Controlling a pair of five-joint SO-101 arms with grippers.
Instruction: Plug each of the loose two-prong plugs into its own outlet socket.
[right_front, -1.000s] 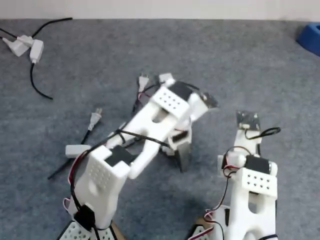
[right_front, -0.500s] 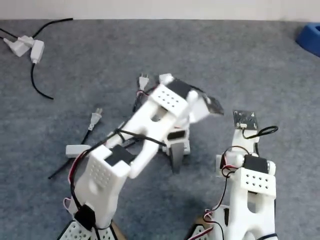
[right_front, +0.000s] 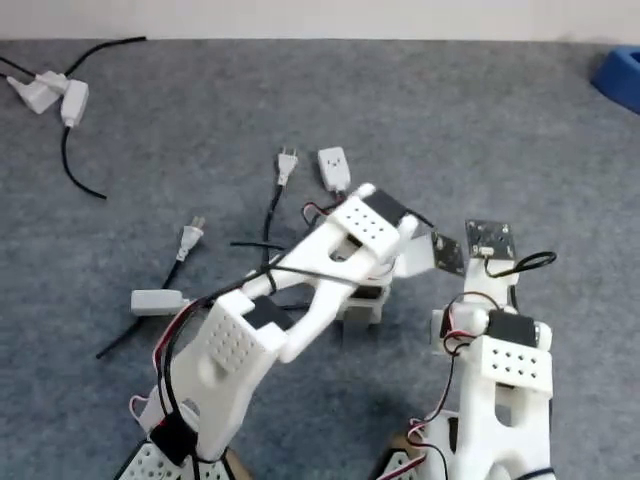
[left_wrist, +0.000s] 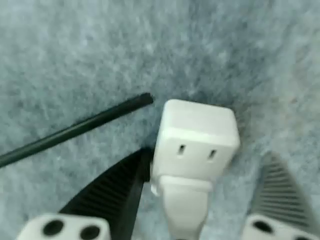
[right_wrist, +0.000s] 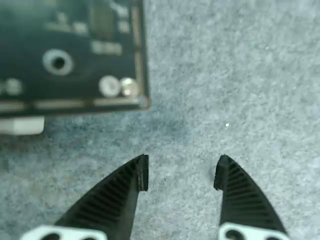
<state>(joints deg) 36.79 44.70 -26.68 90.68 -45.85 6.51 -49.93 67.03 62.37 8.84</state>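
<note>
My left gripper (left_wrist: 207, 160) is open low over the carpet, with a white outlet socket (left_wrist: 195, 137) between its fingers. One finger (left_wrist: 122, 192) touches the socket's side and the other stands apart from it. The socket's two slots face the camera. In the high view this gripper (right_front: 358, 305) is at the table's middle. A second white socket (right_front: 333, 168) lies farther back beside a two-prong plug (right_front: 287, 160). Another plug (right_front: 190, 238) and a third socket (right_front: 158, 300) lie to the left. My right gripper (right_wrist: 182, 172) is open over bare carpet.
A black cable (left_wrist: 75, 131) ends just short of the socket between my left gripper's fingers. The left arm's camera board (right_wrist: 70, 55) hangs just beyond my right gripper. White plug pieces with a black cord (right_front: 55, 95) lie at the far left corner. A blue object (right_front: 620, 75) sits far right.
The left arm has swung right and toward the near side, uncovering the far socket, and its gripper has dropped lower. The right arm has not moved.
</note>
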